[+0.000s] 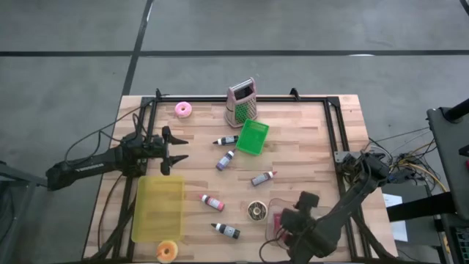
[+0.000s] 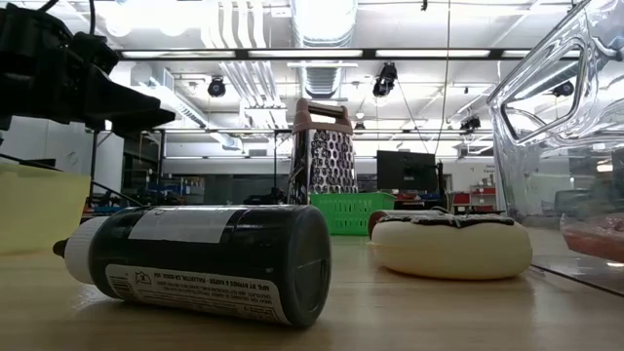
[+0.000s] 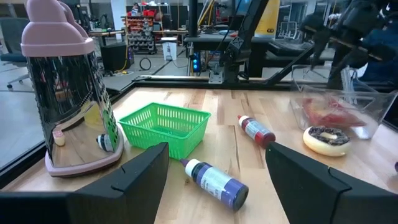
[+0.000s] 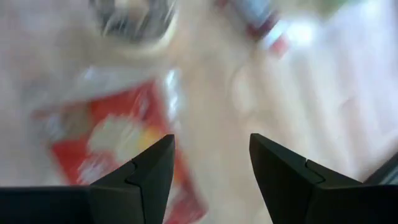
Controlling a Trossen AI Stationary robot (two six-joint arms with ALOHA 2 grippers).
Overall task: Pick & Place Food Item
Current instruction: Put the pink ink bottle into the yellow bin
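Wooden slat surface (image 1: 293, 147) with small bottles, doughnuts and two dark arms.
Right gripper (image 4: 210, 163) hangs over the clear plastic container (image 1: 278, 214) holding a red food item (image 4: 121, 144); its fingers stand apart and hold nothing, the red item just beside and below them. Left gripper (image 1: 178, 148) waits wide open and empty above the flat yellow tray (image 1: 157, 209), well apart.

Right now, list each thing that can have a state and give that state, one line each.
Left gripper: open, empty, above the table.
Right gripper: open, above the clear container.
Clear container: lid open, red food inside.
Grater: upright.
Green basket: upright, empty.
Black bottle: lying down, capped.
Yellow tray: empty.
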